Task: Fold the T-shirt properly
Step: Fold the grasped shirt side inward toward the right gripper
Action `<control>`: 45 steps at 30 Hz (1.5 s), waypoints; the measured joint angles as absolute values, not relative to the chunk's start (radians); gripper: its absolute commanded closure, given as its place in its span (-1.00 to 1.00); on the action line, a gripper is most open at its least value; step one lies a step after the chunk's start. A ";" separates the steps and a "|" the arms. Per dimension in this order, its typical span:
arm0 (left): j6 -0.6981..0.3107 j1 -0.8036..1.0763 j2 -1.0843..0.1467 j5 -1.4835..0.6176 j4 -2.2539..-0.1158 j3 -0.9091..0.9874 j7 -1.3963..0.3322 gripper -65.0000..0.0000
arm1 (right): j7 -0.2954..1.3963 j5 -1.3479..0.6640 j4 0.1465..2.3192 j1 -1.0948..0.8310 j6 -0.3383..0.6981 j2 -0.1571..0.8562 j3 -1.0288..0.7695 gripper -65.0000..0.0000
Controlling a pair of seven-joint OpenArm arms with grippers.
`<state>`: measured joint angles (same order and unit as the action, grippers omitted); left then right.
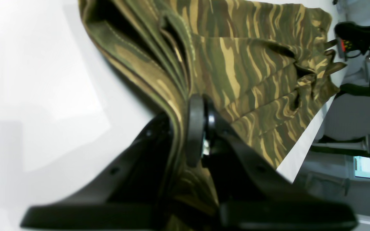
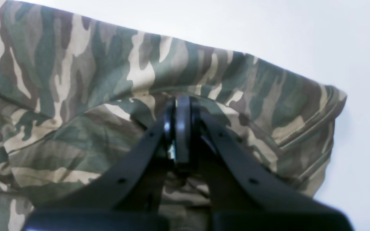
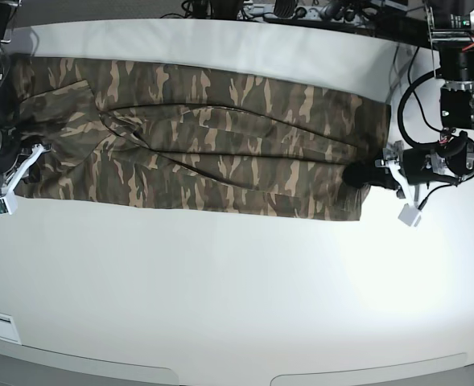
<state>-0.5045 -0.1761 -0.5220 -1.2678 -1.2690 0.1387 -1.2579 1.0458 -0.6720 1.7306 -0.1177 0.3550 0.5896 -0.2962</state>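
Left wrist view showed the left gripper (image 1: 189, 128) clenched on bunched layers of the T-shirt (image 1: 242, 73); the right gripper (image 2: 181, 128) pinched its opposite end. Judgement: lift both ends evenly, keeping layers aligned. Camouflage cloth lay stretched lengthwise across the white table (image 3: 237, 289), lightly creased.
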 measured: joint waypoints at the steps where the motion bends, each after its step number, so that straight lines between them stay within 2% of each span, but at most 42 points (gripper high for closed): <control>1: -0.505 -0.176 -0.529 -1.268 -1.269 0.138 -1.258 1.00 | 1.054 -0.673 1.731 -0.115 0.341 0.590 -0.296 1.00; 5: -0.505 -0.176 -0.570 -1.267 -1.269 0.138 -1.258 1.00 | 1.150 -0.671 1.731 -0.117 0.339 0.590 -0.296 1.00; 9: -0.505 -0.178 -0.600 -1.268 -1.269 0.138 -1.258 1.00 | 1.179 -0.651 1.731 -0.118 0.339 0.589 -0.296 1.00; 11: -0.505 -0.178 -0.614 -1.268 -1.269 0.138 -1.258 1.00 | 1.140 -0.627 1.731 -0.128 0.305 0.587 -0.296 1.00; 18: -0.525 -0.178 -0.618 -1.365 -1.269 0.138 -1.288 1.00 | 0.914 -0.524 1.681 -0.254 0.337 0.494 -0.297 1.00; 21: -0.556 -0.178 -0.619 -1.452 -1.269 0.138 -1.334 1.00 | 0.906 -0.495 1.641 -0.241 0.344 0.467 -0.302 1.00; 29: -0.566 -0.180 -0.617 -1.457 -1.275 0.139 -1.363 1.00 | 0.900 -0.496 1.634 -0.235 0.344 0.453 -0.305 1.00; 45: -0.561 -0.175 -0.465 -1.456 -1.508 0.139 -1.381 1.00 | 0.901 -0.497 1.634 -0.236 0.344 0.453 -0.305 1.00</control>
<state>-0.5613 -0.1753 -0.4648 -1.4563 -1.5082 0.1387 -1.3811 0.9009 -0.4969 1.6337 -0.2356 0.3443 0.4534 -0.3050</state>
